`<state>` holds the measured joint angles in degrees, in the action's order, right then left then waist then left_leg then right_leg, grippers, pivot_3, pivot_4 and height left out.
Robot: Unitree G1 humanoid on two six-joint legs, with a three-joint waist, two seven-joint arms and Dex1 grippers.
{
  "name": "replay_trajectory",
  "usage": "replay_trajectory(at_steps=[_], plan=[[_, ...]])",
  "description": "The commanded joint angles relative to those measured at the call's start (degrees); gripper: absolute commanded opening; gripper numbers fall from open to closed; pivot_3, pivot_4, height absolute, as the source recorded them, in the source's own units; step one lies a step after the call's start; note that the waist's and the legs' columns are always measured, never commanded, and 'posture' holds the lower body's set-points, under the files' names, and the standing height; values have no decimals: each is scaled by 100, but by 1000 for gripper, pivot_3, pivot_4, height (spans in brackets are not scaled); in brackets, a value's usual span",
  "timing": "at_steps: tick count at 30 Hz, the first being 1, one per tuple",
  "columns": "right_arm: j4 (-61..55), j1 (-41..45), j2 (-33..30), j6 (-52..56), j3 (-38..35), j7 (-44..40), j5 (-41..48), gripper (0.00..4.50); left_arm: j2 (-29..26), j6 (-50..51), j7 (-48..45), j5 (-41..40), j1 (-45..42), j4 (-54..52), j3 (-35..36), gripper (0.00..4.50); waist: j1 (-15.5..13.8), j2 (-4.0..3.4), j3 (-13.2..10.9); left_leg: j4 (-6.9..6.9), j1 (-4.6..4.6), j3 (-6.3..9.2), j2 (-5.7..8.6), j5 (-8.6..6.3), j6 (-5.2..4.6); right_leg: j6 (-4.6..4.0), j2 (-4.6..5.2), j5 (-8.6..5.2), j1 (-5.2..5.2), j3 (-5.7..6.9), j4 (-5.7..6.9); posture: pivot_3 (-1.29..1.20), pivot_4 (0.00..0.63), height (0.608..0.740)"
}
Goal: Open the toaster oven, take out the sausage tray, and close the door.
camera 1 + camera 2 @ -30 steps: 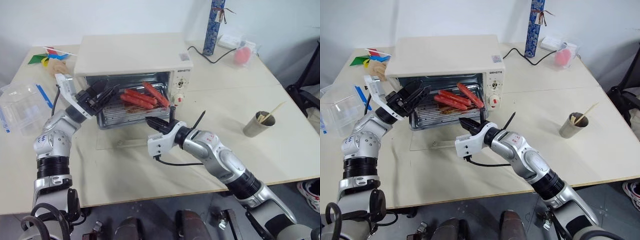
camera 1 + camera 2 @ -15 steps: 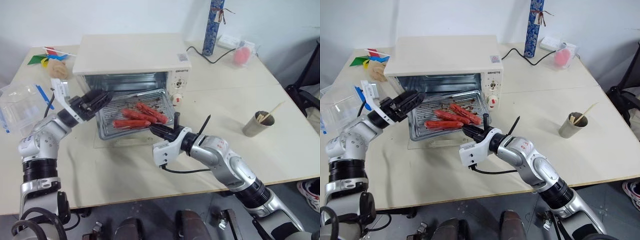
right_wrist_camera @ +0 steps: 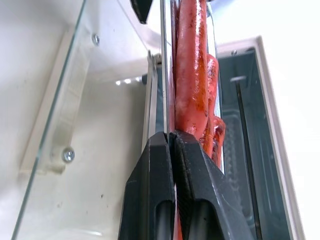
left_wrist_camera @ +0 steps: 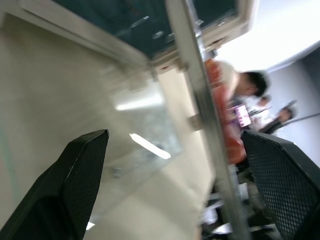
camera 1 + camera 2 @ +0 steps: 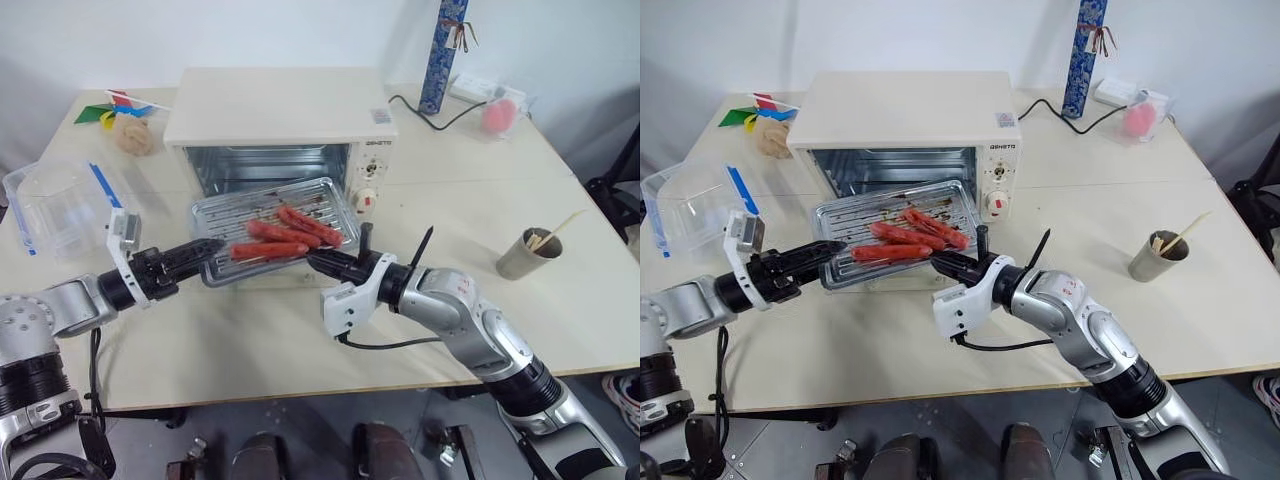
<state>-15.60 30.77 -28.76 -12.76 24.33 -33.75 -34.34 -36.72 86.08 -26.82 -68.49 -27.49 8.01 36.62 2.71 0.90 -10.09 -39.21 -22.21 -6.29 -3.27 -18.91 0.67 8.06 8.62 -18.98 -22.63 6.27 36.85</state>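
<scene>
The sausage tray is hanging level just outside the toaster oven, above the lowered door, because the right hand is pinching its near right rim. The left hand is coming in spread wide to the near left corner, gripping nothing. The right wrist view is showing the pinch on the rim edge-on, while the head views are showing the tray out over the desk.

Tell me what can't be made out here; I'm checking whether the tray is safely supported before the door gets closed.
- Left gripper: head views show open fingers at the sausage tray edge; contact can't be told, and the left wrist view is blurred.
- Door: lying open under the tray, which covers most of it in the head views.
- Toaster oven interior: rear is shadowed.
</scene>
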Motion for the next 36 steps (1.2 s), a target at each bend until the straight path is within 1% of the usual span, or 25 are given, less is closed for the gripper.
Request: replay_trajectory(at_steps=[1,5,8,9,12,15,16,17,19,21,27,30,33,36], plan=[[-182,60,-35,-202,-190,-3,195,10,109,306,453,-445,-182,160,400,4500,-13,1,0,0,1,0,0,0,0,0,0,0,1,0,0,0,150,740],[-164,67,-64,-257,-219,-91,293,10,203,494,798,-676,-264,373,553,4500,-15,1,0,0,2,-1,1,0,0,0,0,0,1,0,0,0,150,740],[-169,69,-96,-280,-239,-143,365,0,153,637,943,-835,-261,561,428,3936,-22,1,1,0,2,-1,1,0,0,0,-1,0,1,0,0,0,150,740],[-171,71,-102,-282,-245,-167,395,0,87,642,995,-941,-213,628,251,3654,-23,1,1,0,2,-1,2,0,0,0,-1,0,1,0,0,0,150,740],[-191,73,-109,-270,-261,-248,516,0,94,642,1193,-1112,-163,619,29,2709,-31,1,1,0,3,-1,2,0,0,0,-1,0,1,-1,0,0,150,740],[-193,77,-95,-253,-265,-319,588,0,105,642,1326,-1284,-104,645,-58,1797,-44,1,1,0,3,-2,2,0,0,0,-1,0,1,-1,0,0,150,740],[-194,77,-93,-257,-266,-349,621,0,118,642,1391,-1326,-72,677,-76,1608,-45,1,1,0,3,-2,2,0,1,0,-1,0,2,-2,0,0,150,740],[-191,83,-96,-274,-266,-383,663,0,133,642,1463,-1399,-43,725,-85,1222,-44,1,1,0,3,-2,2,0,0,0,-1,0,2,-2,0,0,150,740],[-196,90,-94,-278,-269,-460,754,0,146,642,1644,-1532,-5,844,-74,694,-48,1,1,0,3,-3,2,0,0,0,-1,0,1,-2,0,0,150,740],[-196,100,-91,-283,-277,-511,788,0,152,642,1790,-1641,45,891,-68,36,-59,1,1,0,4,-2,2,0,0,0,-1,0,2,-2,0,0,150,740],[-183,95,-75,-187,-255,-853,1124,0,218,469,2078,-2020,362,898,-171,11,-69,1,1,0,5,-3,2,0,0,0,0,0,2,-4,-1,0,150,740],[-222,102,-94,-49,-209,-1073,1124,0,234,331,2202,-2246,495,880,-254,11,-86,1,1,0,6,-3,3,0,0,0,0,0,4,-5,-2,0,150,740],[-277,86,-102,1,-212,-1274,1320,725,256,167,2356,-2514,673,888,-363,0,-84,1,1,0,7,-4,3,0,0,0,0,0,4,-6,-2,0,150,740],[-343,73,-198,-13,-224,-1513,1612,1643,238,-3,2487,-2810,837,844,-467,0,-86,1,1,0,8,-3,2,0,0,-1,0,0,4,-6,-2,0,150,740]])
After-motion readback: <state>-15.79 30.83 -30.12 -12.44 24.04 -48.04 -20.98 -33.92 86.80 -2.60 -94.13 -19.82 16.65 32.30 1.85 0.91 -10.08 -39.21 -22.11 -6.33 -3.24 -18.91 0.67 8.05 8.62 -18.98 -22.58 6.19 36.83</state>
